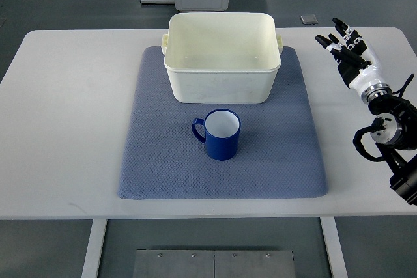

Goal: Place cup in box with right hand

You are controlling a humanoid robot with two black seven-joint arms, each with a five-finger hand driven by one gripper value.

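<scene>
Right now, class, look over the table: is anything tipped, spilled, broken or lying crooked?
Nothing stands out. The blue cup stands upright on the grey mat, apart from the white box behind it, which looks empty. The right hand is over the table off to the side, holding nothing.

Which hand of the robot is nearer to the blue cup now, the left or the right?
The right. The right hand hovers open over the table's far right side, beyond the mat, to the right of the blue cup. The left hand is not in view.
</scene>
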